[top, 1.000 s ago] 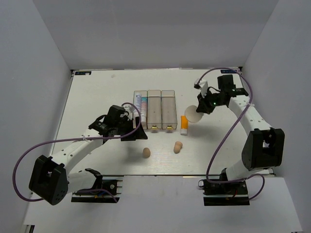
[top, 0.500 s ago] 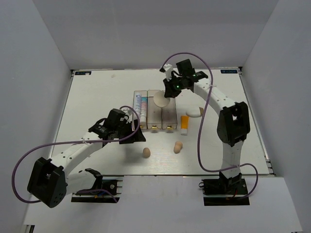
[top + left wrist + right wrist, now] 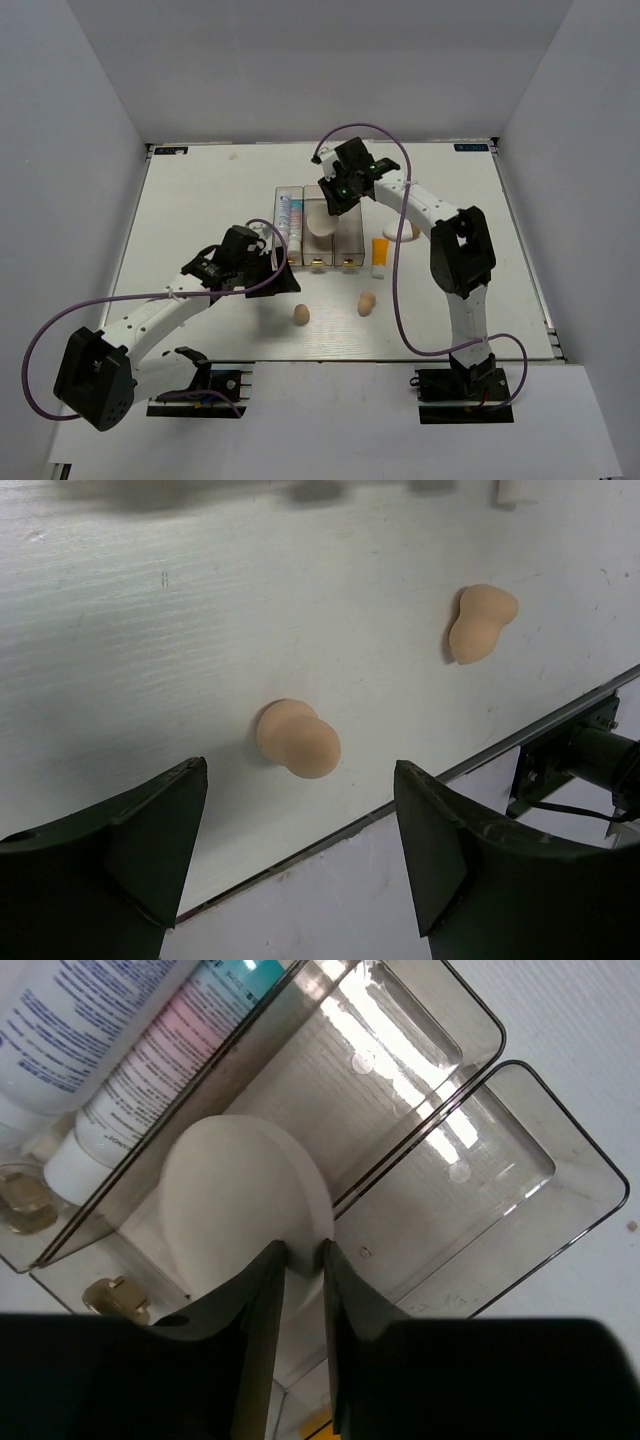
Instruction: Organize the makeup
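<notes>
My right gripper [image 3: 333,200] is opening at the edge of the round cream puff [image 3: 322,223] and letting it go in the middle clear bin [image 3: 318,255]; the right wrist view shows the puff [image 3: 235,1200] between the fingers [image 3: 303,1255]. The white tube with blue/pink marks [image 3: 290,214] lies in the left bin and also shows in the right wrist view [image 3: 130,1050]. My left gripper [image 3: 283,272] is open and empty above a beige sponge [image 3: 298,740]. A second sponge [image 3: 482,623] lies to its right. The orange tube [image 3: 380,255] and the white-tan oval [image 3: 398,234] lie right of the bins.
The right bin [image 3: 520,1190] holds nothing. The two sponges [image 3: 301,314] [image 3: 367,302] sit on the white table near its front edge [image 3: 330,358]. White walls enclose the table on three sides. My right arm arches over the oval.
My right arm has swung left from beside the orange tube, carrying the puff, and lowered it into the middle bin. My left arm has barely moved.
</notes>
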{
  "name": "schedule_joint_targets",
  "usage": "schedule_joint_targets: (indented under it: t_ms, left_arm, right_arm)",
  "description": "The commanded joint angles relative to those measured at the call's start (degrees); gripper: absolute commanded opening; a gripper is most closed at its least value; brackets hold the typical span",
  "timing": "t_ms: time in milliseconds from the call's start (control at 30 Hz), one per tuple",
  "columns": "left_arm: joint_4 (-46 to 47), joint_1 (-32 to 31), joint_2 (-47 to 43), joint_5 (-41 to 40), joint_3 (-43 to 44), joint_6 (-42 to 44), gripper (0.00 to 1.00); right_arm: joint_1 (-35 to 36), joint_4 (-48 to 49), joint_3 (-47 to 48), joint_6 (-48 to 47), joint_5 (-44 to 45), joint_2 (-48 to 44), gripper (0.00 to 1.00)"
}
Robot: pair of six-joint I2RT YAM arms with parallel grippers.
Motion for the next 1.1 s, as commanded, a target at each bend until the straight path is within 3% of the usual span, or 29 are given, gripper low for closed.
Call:
schedule_joint_targets:
  t_ms: [0,133,233,400,600,833,967,1067]
  left_arm:
    - [-0.25,-0.81,-1.25,-1.01,0.04,-0.22,0.85]
    - [-0.25,-0.81,0.15,-0.83,0.75,0.04,0.86]
    - [-0.25,-1.86,1.73,-0.74,1.80,0.74,0.86]
    - [-0.95,-3.71,5.60,-0.92,4.96,2.76,0.86]
    - [-0.07,-6.95,11.57,-0.39,7.42,4.69,0.86]
    - [-3.23,-10.91,18.08,-3.55,10.15,5.05,0.81]
    - [-4.29,-12.50,20.98,-5.13,11.64,5.05,0.70]
    - [-5.08,-14.00,22.92,-6.71,13.05,5.05,0.47]
  right_arm:
    - [0.65,1.57,1.76,1.04,2.46,0.81,0.31]
    - [0.74,1.05,1.85,0.51,1.59,1.52,0.52]
    - [0.65,0.70,2.02,0.42,-0.52,1.61,0.58]
    - [-0.14,1.83,-0.51,0.87,-5.27,-3.74,0.56]
    - [-2.59,10.01,-14.66,-1.42,-8.17,-15.87,0.48]
    - [-6.11,10.45,-22.84,-1.60,-9.14,-23.34,0.48]
    - [-7.87,10.45,-25.83,-1.77,-9.93,-25.90,0.51]
    - [-8.93,10.19,-27.24,-2.04,-10.19,-27.04,0.51]
